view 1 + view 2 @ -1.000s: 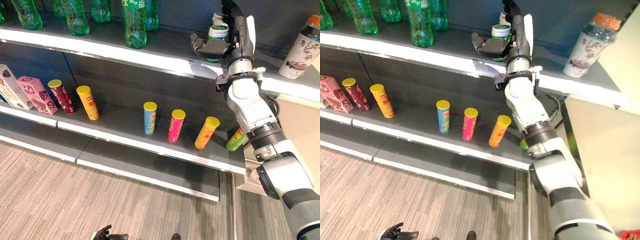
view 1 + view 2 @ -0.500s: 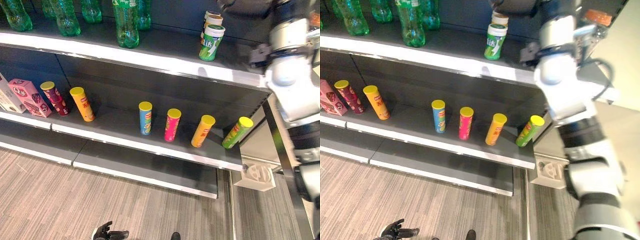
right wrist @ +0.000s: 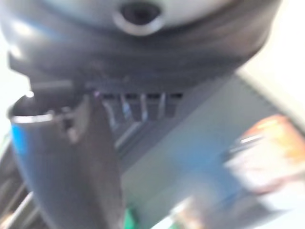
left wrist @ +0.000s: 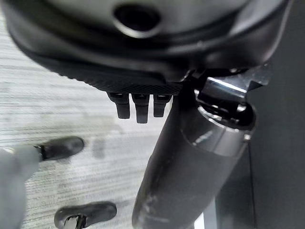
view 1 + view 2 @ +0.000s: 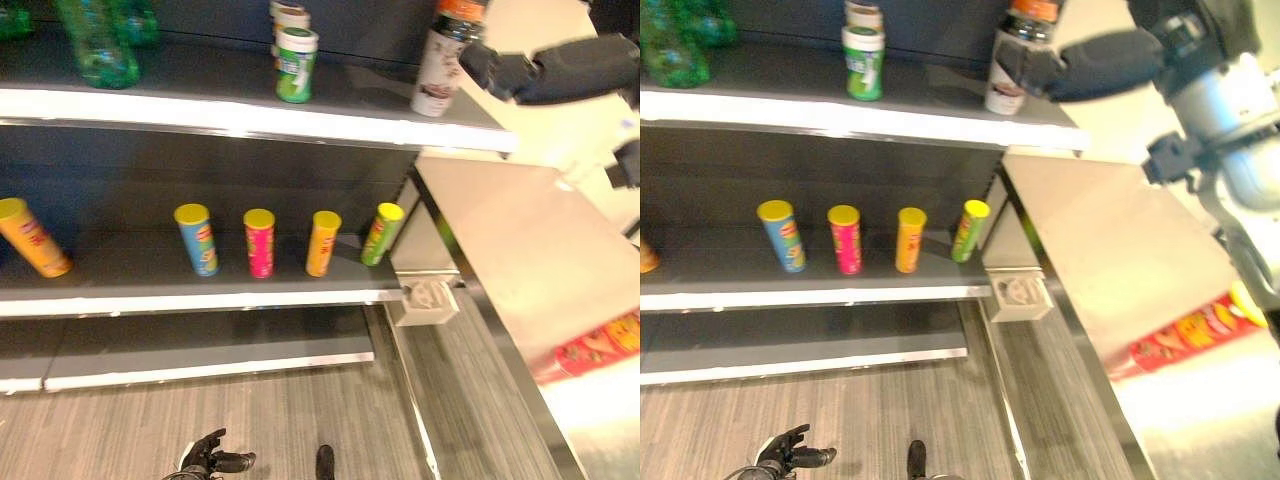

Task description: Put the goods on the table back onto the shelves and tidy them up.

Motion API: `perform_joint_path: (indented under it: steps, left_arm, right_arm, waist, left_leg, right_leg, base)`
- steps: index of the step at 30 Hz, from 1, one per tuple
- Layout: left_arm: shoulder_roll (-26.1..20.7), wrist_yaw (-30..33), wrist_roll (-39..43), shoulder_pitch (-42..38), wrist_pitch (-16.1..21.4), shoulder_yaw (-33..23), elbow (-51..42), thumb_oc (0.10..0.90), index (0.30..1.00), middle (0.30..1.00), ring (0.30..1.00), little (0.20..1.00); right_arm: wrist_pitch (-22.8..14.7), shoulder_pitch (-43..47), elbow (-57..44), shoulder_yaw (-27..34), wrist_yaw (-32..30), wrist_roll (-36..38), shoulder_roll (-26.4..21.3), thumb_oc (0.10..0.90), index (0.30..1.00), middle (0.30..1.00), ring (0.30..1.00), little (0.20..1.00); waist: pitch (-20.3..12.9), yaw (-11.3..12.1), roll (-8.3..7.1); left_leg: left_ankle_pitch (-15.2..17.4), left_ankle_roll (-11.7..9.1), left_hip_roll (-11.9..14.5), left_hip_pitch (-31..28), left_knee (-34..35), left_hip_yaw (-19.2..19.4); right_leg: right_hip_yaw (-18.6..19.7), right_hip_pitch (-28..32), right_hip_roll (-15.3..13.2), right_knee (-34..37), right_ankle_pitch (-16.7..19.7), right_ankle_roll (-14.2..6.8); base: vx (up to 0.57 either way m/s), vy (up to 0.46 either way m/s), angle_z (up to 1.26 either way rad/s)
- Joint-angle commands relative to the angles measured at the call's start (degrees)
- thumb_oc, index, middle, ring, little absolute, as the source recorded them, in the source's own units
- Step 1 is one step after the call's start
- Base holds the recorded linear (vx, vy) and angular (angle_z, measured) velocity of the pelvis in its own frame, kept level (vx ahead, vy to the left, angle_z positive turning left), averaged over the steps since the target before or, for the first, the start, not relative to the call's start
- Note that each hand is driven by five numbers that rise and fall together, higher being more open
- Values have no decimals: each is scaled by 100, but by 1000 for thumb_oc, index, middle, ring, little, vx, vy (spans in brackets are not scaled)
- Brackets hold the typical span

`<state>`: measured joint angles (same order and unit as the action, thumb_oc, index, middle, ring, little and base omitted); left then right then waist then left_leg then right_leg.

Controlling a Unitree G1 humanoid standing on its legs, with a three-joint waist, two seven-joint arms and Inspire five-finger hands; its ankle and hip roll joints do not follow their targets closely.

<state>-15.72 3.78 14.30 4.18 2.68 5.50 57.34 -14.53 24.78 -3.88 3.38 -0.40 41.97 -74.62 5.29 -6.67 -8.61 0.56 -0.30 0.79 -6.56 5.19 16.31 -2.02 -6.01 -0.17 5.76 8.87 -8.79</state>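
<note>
Grey shelves (image 5: 250, 110) w/ upright snack tubes (image 5: 259, 242); right robot hand (image 5: 1080, 68) empty by bottle (image 5: 440, 60), finger state unclear.

Dark grey metal top shelf (image 5: 250, 100): green-white canister (image 5: 296, 64), orange-capped bottle (image 5: 440, 58) at 3 o'clock. Middle shelf (image 5: 200, 290): 4 upright tubes – blue (image 5: 197, 239), pink (image 5: 259, 243), orange (image 5: 322, 243), green (image 5: 381, 233).

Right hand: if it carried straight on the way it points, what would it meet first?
Probably the orange-capped bottle on the top shelf; the right hand points toward it, though depth between them is unclear.
</note>
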Motion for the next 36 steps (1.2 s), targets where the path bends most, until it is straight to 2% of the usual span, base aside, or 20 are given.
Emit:
perform_joint_path:
  steps: [1,3,6,7,8,9,11,13,14,15,17,22,26,29,30,33,34,36]
  left_arm:
    - [-448,-175,-116,-3,290,-131,-293,800,900,900,900,900]
    - [-513,-216,-172,44,241,-187,-393,800,900,900,900,900]
    - [-565,-214,-201,97,208,-212,-463,800,900,900,900,900]
    - [-567,-214,-184,116,199,-232,-497,800,900,900,900,900]
    - [-586,-212,-137,132,194,-270,-569,800,900,900,900,900]
    - [-582,-214,-137,132,188,-273,-596,800,900,900,900,900]
    - [-587,-212,-159,120,185,-260,-586,800,900,900,900,900]
    - [-607,-257,-175,104,181,-295,-612,800,900,900,900,900]
    - [-611,-259,-174,108,181,-294,-613,800,900,900,900,900]
    - [-596,-260,-152,115,177,-320,-654,800,900,900,900,900]
    - [-562,-276,-111,115,167,-316,-695,800,900,900,900,900]
    - [-471,-339,-158,47,153,-160,-705,800,900,900,900,900]
    - [-352,-423,-245,81,145,-145,-641,800,900,900,900,900]
    - [-370,-473,-316,137,134,-219,-632,800,900,900,900,900]
    - [-387,-477,-325,148,146,-205,-651,800,900,900,900,900]
    - [-474,-510,-206,143,209,-190,-826,800,900,900,900,900]
    - [-476,-545,-202,123,200,-195,-864,800,900,900,900,900]
    - [-463,-650,-284,115,202,-195,-824,800,900,900,900,900]
  right_arm:
    - [-427,-204,-14,1376,-399,90,465,800,900,900,900,900]
    - [-419,-798,-178,1950,-527,-94,715,800,900,900,900,900]
    - [-396,-1073,-254,2237,-611,-189,878,800,900,900,900,900]
    - [-372,-1146,-249,2299,-656,-211,930,800,900,900,900,900]
    - [-380,-1181,-199,2345,-701,-222,1021,800,900,900,900,900]
    - [-370,-1298,-179,2464,-714,-215,1062,800,900,900,900,900]
    - [-378,-1452,-149,2653,-748,-199,1106,800,900,900,900,900]
    - [-309,-1530,-10,2743,-716,-21,1122,800,900,900,900,900]
    - [-312,-1534,-5,2745,-709,-14,1123,800,900,900,900,900]
    - [-296,-1645,48,2741,-589,230,1175,800,900,900,900,900]
    - [-298,-1757,68,2782,-480,413,1187,800,900,900,900,900]
    - [-337,-1872,-52,2853,-218,856,1224,800,900,900,900,900]
    - [-392,-1983,-345,2912,13,1125,1430,800,900,900,900,900]
    - [-392,-1952,-523,2845,183,1284,1561,800,900,900,900,900]
    - [-379,-1903,-563,2768,245,1333,1607,800,900,900,900,900]
    - [-262,-1742,-639,2422,488,1431,1707,800,900,900,900,900]
    - [-226,-1785,-685,2419,566,1426,1753,800,900,900,900,900]
    - [-128,-1899,-732,2408,689,1372,1885,800,900,900,900,900]
  waist:
    - [-55,25,-42]
    - [36,11,59]
    - [54,56,138]
    - [54,67,166]
    - [37,118,172]
    - [9,124,146]
    - [-27,111,120]
    - [-137,138,4]
    - [-136,140,1]
    - [-171,154,-44]
    - [-220,136,-35]
    - [-238,36,27]
    - [-259,-110,188]
    - [-221,-122,219]
    - [-164,-89,198]
    - [19,45,119]
    - [-6,26,146]
    - [-83,-22,273]
  left_leg:
    - [252,-375,477,172,-19,219]
    - [173,-387,615,213,-32,459]
    - [166,-368,683,204,-44,666]
    - [161,-358,706,222,-55,748]
    - [129,-369,743,247,-78,879]
    - [124,-387,749,269,-79,900]
    - [131,-414,760,280,-77,903]
    - [117,-510,758,249,-89,1018]
    - [118,-515,760,243,-88,1020]
    - [49,-622,882,248,-82,1053]
    - [-12,-685,964,238,-60,1017]
    - [-129,-778,1074,259,-19,901]
    - [-147,-875,1180,165,-19,907]
    - [-184,-917,1254,90,-165,943]
    - [-130,-954,1287,157,-377,779]
    - [140,-1043,1264,508,-808,-308]
    - [147,-1018,1258,516,-683,-450]
    - [72,-960,1241,302,-227,-290]
  right_leg:
    - [177,173,-715,-601,-203,-621]
    - [-253,128,-932,-819,-236,-621]
    - [-555,179,-1186,-943,-260,-610]
    - [-678,195,-1307,-1001,-221,-600]
    - [-864,252,-1504,-1030,-21,-618]
    - [-869,287,-1545,-979,104,-621]
    - [-794,334,-1525,-913,170,-621]
    - [-840,525,-1403,-394,9,-621]
    - [-842,541,-1399,-372,19,-621]
    - [-821,621,-1204,-86,-234,-621]
    - [-800,639,-1083,-76,-409,-621]
    - [-851,724,-962,-76,-569,-560]
    - [-906,818,-835,-76,-727,-471]
    - [-805,847,-749,-76,-787,-394]
    - [-732,862,-738,-76,-803,-382]
    - [-543,786,-735,-76,-787,-355]
    - [-545,745,-745,-76,-762,-361]
    - [-571,713,-775,-76,-727,-400]
  base:
    - [-114,-45,-86]
    - [-116,-22,-78]
    - [-52,-4,-74]
    - [-107,-96,-97]
    - [-90,-151,-89]
    - [-41,-182,-87]
    - [18,-114,-54]
    - [34,-140,-10]
    - [51,-234,-6]
    - [44,-205,-16]
    - [55,-165,-39]
    - [27,-88,-1]
    - [39,-64,21]
    - [25,-51,0]
    - [-40,-57,-10]
    - [-123,2,-28]
    - [-79,78,-64]
    - [-12,166,-34]
